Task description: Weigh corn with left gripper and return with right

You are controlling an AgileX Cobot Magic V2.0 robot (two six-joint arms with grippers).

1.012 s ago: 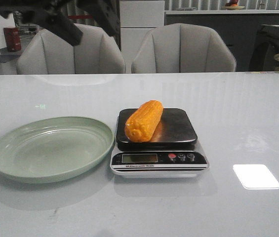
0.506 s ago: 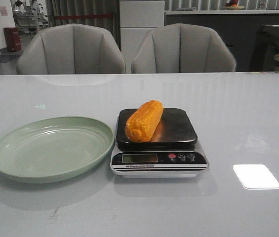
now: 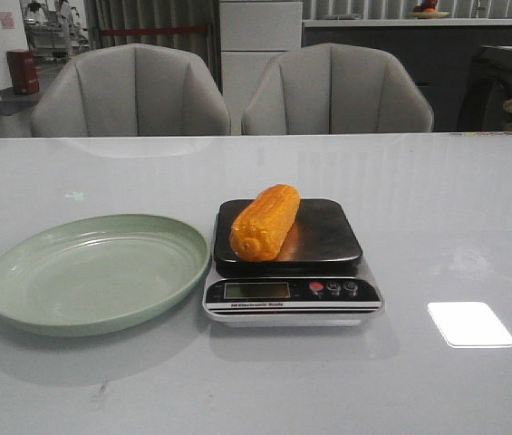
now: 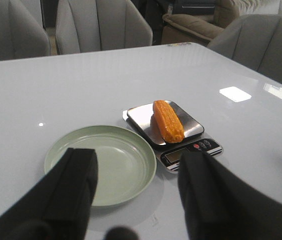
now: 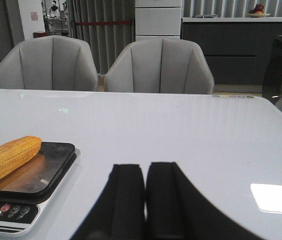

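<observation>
Corn (image 3: pixel 265 221) lies on the scale (image 3: pixel 288 237), long axis slanting toward the table's far edge. Right pincer (image 5: pixel 144 200), partly open, sits nearer than the spread left pincer (image 4: pixel 138 192), so it must open wider.

Only the fingers of the two arms are seen, each in its own wrist view; no part of the robot is shown in the front view. The left hand (image 4: pixel 136 192) is made up of two broad, matte black fingers (image 4: pixel 71 192) with rounded, blunt tips and smooth faces, on which no screws, cables or markings can be made out. A small dark rounded part is seen between their bases. The right hand (image 5: pixel 144 200) is formed of two flat black fingers (image 5: pixel 126 200) of the same dull finish, squared off at the tips and widening towards the base.
</observation>
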